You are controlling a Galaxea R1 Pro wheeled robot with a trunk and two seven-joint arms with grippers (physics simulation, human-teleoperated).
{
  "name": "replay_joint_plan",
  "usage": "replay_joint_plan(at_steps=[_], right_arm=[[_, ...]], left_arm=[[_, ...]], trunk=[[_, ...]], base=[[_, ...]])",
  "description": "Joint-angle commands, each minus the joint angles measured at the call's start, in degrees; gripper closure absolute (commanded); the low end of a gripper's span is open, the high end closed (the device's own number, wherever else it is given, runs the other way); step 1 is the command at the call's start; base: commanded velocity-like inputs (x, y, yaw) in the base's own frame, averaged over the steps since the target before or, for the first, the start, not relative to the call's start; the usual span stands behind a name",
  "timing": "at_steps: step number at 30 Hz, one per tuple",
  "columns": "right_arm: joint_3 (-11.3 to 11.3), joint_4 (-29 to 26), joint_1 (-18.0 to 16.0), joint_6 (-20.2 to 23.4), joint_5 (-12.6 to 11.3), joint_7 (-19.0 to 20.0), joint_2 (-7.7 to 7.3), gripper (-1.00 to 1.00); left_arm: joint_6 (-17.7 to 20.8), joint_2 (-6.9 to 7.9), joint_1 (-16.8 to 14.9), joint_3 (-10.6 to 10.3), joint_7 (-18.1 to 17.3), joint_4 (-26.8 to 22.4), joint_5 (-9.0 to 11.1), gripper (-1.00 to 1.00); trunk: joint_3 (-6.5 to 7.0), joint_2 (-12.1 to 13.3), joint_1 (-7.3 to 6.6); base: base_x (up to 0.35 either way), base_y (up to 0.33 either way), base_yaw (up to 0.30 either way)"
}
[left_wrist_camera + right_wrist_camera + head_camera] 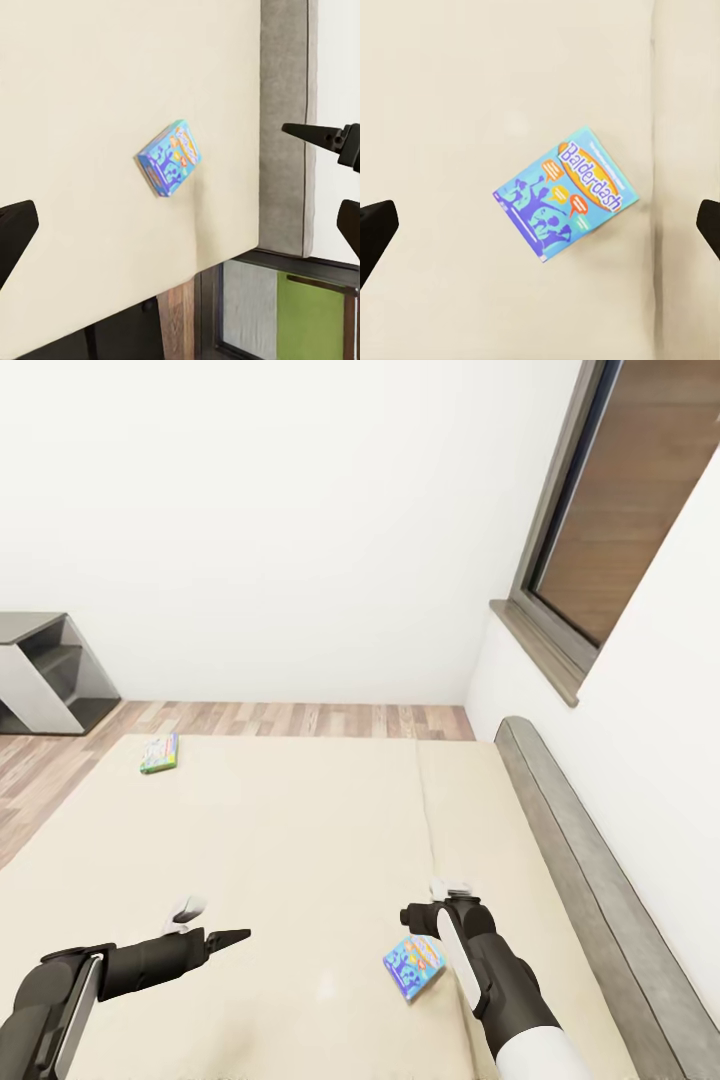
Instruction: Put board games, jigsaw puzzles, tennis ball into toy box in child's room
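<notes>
A small blue board game box (410, 966) lettered "Balderdash" lies on the beige bed (300, 840) near its headboard. My right gripper (442, 903) hangs open directly above the box. In the right wrist view the box (562, 200) sits between the two widely spread fingertips (375, 229). A second board game (160, 753), green-edged, lies at the far left corner of the mattress. My left gripper (215, 926) hovers open over the near left of the mattress, holding nothing. The left wrist view shows the blue box (169, 157) some way ahead of it.
A grey headboard (570, 840) runs along the bed's right side under a dark-framed window (600, 530). A dark grey shelf unit with a white panel (45, 672) stands at the left on wood-plank floor (300, 717). A white wall closes off the far side.
</notes>
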Motion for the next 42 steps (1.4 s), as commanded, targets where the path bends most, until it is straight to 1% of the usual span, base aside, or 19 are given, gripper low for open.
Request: replay_joint_plan(at_steps=[1,36,40,42], right_arm=[[0.07,-0.06,-0.04,0.18,-0.61,-0.56,0.0,-1.0],[0.07,0.03,-0.04,0.05,-0.61,-0.58,0.0,-1.0],[0.07,0.03,-0.04,0.05,-0.61,-0.58,0.0,-1.0],[0.07,0.03,-0.04,0.05,-0.61,-0.56,0.0,-1.0]], left_arm=[[0.49,0.0,-0.04,0.08,-0.19,-0.02,0.03,-1.0],[0.55,0.02,-0.04,0.26,-0.37,-0.05,0.16,-1.0],[0.59,0.02,-0.04,0.26,-1.93,-0.07,0.13,-1.0],[0.59,0.07,-0.01,0.28,-3.99,-0.08,0.07,-1.0]], trunk=[[-0.2,-0.11,0.03],[-3.48,-0.11,0.03],[-3.86,-0.11,0.03],[-4.05,-0.11,0.03]], base=[[0.0,0.0,0.0],[0.0,0.0,0.0],[0.0,0.0,0.0],[0.0,0.0,0.0]])
